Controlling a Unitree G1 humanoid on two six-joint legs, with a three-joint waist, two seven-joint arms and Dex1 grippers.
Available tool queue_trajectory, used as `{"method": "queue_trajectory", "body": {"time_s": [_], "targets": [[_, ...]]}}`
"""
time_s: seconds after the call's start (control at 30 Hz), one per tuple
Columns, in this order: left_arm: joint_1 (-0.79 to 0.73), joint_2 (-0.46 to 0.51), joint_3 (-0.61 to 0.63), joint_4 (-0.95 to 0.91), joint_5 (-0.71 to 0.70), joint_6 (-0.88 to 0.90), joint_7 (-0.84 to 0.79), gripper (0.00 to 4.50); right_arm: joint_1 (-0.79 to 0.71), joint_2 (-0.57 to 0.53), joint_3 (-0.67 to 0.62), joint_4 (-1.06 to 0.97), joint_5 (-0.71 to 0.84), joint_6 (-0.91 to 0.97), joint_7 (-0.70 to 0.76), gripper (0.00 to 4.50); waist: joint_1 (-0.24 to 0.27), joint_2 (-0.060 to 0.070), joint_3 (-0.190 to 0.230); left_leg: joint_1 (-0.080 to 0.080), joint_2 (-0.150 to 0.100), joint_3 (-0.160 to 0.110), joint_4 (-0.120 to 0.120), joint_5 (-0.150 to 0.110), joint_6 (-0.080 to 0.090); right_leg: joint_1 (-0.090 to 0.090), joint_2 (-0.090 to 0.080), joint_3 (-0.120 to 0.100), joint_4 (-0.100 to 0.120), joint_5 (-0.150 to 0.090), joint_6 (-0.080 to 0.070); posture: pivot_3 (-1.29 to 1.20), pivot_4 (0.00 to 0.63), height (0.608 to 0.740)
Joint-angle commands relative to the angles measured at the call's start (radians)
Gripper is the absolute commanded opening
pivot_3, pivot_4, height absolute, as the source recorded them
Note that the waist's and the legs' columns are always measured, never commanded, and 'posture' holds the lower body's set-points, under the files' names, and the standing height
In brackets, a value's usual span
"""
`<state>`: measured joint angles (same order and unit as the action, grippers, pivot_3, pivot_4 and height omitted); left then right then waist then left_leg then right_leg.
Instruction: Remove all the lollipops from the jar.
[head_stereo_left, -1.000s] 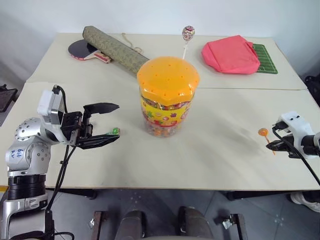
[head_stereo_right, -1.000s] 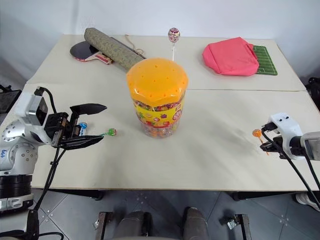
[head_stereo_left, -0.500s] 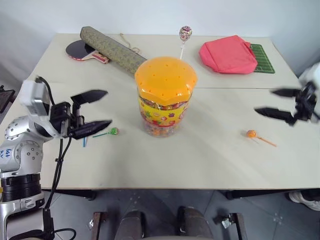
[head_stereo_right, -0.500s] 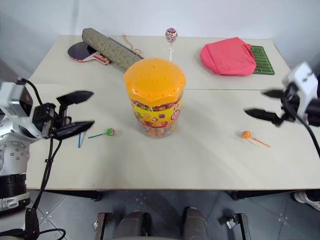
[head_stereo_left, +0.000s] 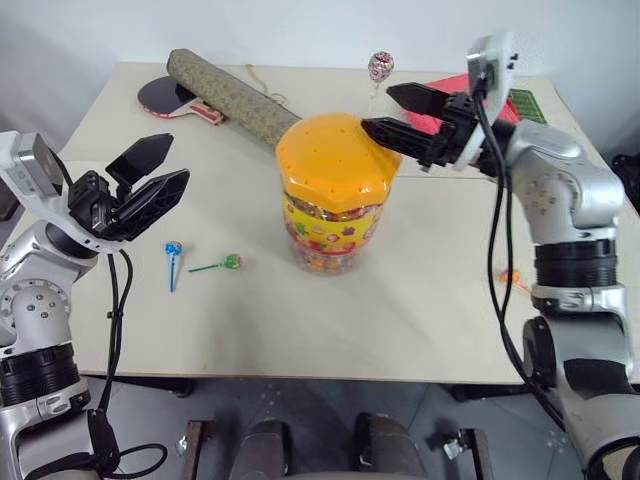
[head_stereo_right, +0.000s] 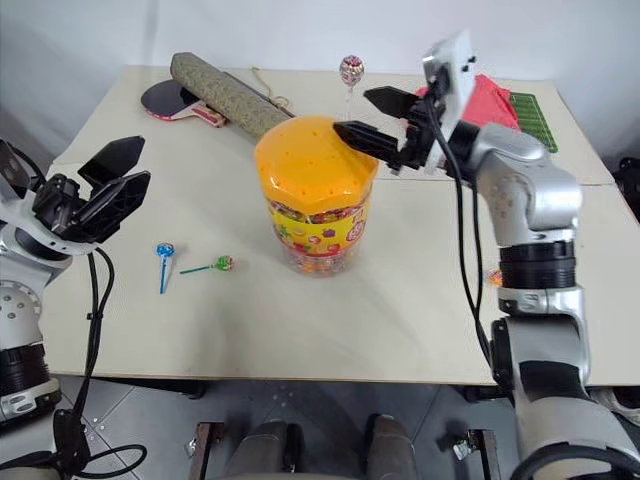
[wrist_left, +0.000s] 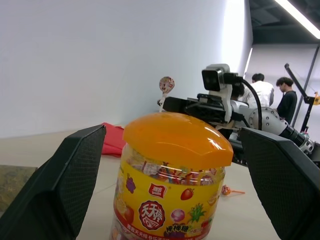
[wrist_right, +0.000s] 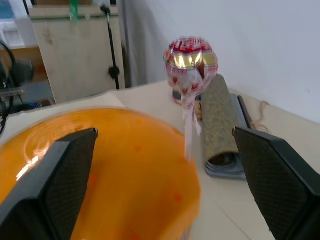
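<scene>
Jar: jar (head_stereo_left: 335, 195) stands upright near the middle of the desk (head_stereo_left: 400, 320), its wide orange lid (head_stereo_left: 337, 165) on; through the clear wall above the yellow label, many wrapped sweets are packed inside.
Lollipop in lid: one lollipop (head_stereo_left: 379, 66) with a pink and gold wrapped head stands stick-down and upright at the far rim of the lid, its head well above the lid.
Blue lollipop: blue lollipop (head_stereo_left: 173, 250) lies flat on the desk between the jar and the left edge, stick pointing toward the near edge, head at the far end.
Green lollipop: green lollipop (head_stereo_left: 230, 262) lies flat just beside the blue one, long axis running across the desk, head toward the jar.
Orange lollipop: orange lollipop (wrist_left: 226, 190) lies flat on the desk on the jar's right side, toward the right edge, stick pointing away from the jar.
Left gripper: left gripper (head_stereo_left: 150, 182) hovers above the left part of the desk, pointing at the jar, fingers spread wide, nothing held or touched.
Right gripper: right gripper (head_stereo_left: 395, 113) hangs over the far right rim of the lid, fingers spread wide on either side of the standing lollipop's stick, holding nothing; whether a finger touches the lid I cannot tell.
Far edge: paddle (head_stereo_left: 175, 100) and rolled mat (head_stereo_left: 225, 97) at the far left corner, pink pouch (head_stereo_left: 445, 95) and green pad (head_stereo_left: 528, 104) at the far right.
</scene>
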<state>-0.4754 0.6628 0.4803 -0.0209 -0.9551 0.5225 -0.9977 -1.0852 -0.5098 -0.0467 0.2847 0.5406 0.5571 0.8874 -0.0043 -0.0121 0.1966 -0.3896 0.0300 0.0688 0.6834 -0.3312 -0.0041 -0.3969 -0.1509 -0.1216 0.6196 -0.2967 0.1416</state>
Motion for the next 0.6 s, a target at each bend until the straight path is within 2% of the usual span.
{"method": "queue_trajectory", "body": {"time_s": [0.03,0.07,0.17,0.53,0.6], "targets": [[0.013,0.000,0.015,-0.058,-0.019,-0.007,0.010,4.50,-0.039,0.015,-0.014,0.026,-0.016,0.012,-0.027,4.49,-0.002,0.000,0.000,0.000,0.000,0.000,0.000,0.000,0.000,0.000,0.000,0.000,0.000,0.000,0.000,0.00,0.150,0.740],[0.017,-0.002,0.017,-0.065,-0.020,-0.008,0.013,4.50,-0.049,0.024,-0.017,0.036,-0.018,0.016,-0.036,4.49,-0.003,0.000,0.000,0.000,0.000,0.000,0.000,0.000,0.000,0.000,0.000,0.000,0.000,0.000,0.000,0.00,0.150,0.740],[0.023,-0.003,0.021,-0.074,-0.021,-0.012,0.021,4.50,-0.071,0.043,-0.029,0.057,-0.015,0.028,-0.056,3.90,-0.009,0.000,0.000,0.000,0.000,0.001,0.000,0.000,0.000,0.000,0.000,0.000,0.000,0.000,0.000,0.00,0.150,0.740],[0.025,-0.005,0.024,-0.089,-0.017,-0.024,0.034,4.50,-0.100,0.081,-0.032,0.093,-0.018,0.003,-0.019,0.21,-0.025,0.000,0.000,0.000,0.000,0.000,-0.001,0.000,0.000,-0.001,0.000,0.000,0.000,0.000,0.000,0.00,0.150,0.740],[0.020,-0.006,0.021,-0.086,-0.015,-0.028,0.033,4.50,-0.111,0.083,-0.047,0.122,-0.021,-0.021,-0.022,0.03,-0.026,0.000,0.000,0.000,0.000,0.001,-0.001,0.000,0.000,-0.001,0.000,0.001,0.000,0.000,0.000,0.00,0.150,0.740]]}}
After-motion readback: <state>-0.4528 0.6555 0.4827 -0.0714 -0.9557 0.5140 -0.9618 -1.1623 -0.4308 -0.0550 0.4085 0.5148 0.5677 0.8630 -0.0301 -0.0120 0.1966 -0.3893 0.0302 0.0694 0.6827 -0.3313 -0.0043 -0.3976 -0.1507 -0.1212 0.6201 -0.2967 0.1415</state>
